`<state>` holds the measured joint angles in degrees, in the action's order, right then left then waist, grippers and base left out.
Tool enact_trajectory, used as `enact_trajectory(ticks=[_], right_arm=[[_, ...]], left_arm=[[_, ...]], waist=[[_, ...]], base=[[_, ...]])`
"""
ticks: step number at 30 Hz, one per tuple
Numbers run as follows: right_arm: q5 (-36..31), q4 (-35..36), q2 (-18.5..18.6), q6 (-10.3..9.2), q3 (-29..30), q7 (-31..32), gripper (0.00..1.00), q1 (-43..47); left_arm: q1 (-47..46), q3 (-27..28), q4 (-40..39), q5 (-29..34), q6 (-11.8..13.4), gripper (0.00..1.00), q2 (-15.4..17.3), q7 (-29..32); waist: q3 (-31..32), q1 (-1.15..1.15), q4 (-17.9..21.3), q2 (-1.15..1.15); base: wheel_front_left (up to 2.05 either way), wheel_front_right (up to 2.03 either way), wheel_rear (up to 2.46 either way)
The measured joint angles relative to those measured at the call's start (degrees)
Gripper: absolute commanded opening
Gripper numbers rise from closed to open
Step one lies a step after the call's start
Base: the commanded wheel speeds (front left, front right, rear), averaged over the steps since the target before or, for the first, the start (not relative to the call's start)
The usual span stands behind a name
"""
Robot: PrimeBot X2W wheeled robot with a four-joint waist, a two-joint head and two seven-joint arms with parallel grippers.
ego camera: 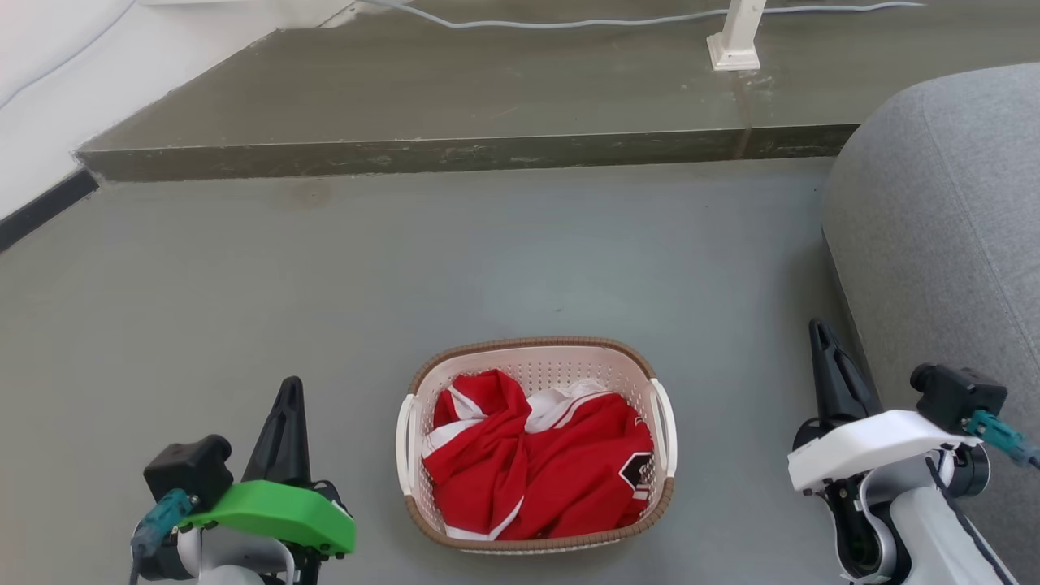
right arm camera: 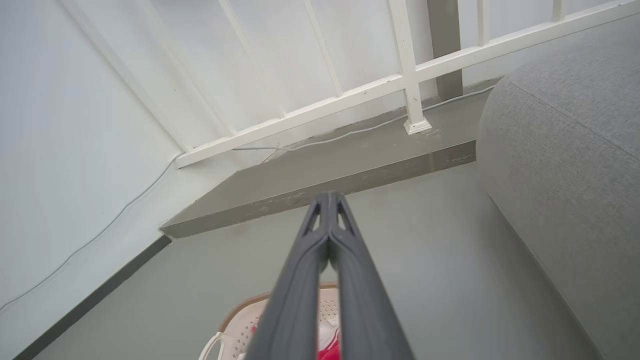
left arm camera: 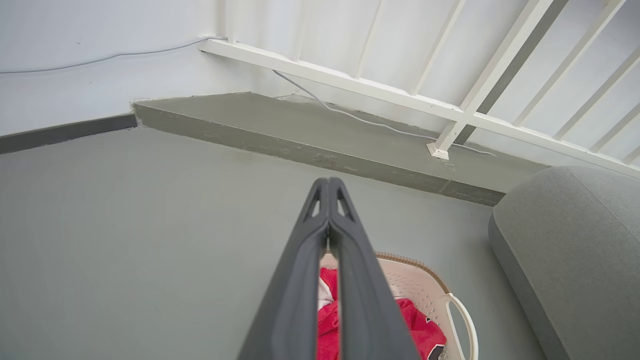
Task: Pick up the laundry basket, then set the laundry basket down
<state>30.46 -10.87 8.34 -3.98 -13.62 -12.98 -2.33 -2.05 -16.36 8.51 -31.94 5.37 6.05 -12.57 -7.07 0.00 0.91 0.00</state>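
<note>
Jaws together, off the laundry basket (ego camera: 536, 364)

laundry basket (ego camera: 532, 344) on floor (ego camera: 244, 309), clothes (ego camera: 536, 463) inside, sofa (ego camera: 934, 227) to its right, step (ego camera: 455, 89) behind

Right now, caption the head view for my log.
Laundry basket with red clothing on the floor between the shut left gripper and right gripper, untouched.
</note>
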Motion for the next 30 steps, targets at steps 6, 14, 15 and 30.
enact_trajectory(ticks=[6,14,15,30], right_arm=[[4.57,0.02,-0.58,0.53,1.22,1.21,0.00,0.00],[10.60,0.02,-0.66,1.47,2.80,2.80,0.00,0.00],[11.48,0.01,-0.66,1.55,3.00,3.03,0.00,0.00],[23.04,-0.42,-0.80,3.13,5.92,5.72,0.00,0.00]], left_arm=[[0.00,1.37,0.00,-4.27,-0.76,0.00,-0.18,1.07],[0.00,2.83,0.10,-10.50,-1.42,0.00,-0.16,2.47],[0.00,3.09,0.12,-11.04,-1.79,0.00,-0.15,2.53],[0.00,5.50,0.94,-22.54,-3.82,0.00,-0.11,5.49]], waist=[[0.48,0.00,-0.07,0.00],[1.10,0.00,-0.15,0.00],[1.18,0.00,-0.16,0.00],[2.38,0.00,-0.32,0.00]], base=[[0.00,0.00,0.00],[0.00,0.00,0.00],[0.00,0.00,0.00],[0.00,0.00,0.00]])
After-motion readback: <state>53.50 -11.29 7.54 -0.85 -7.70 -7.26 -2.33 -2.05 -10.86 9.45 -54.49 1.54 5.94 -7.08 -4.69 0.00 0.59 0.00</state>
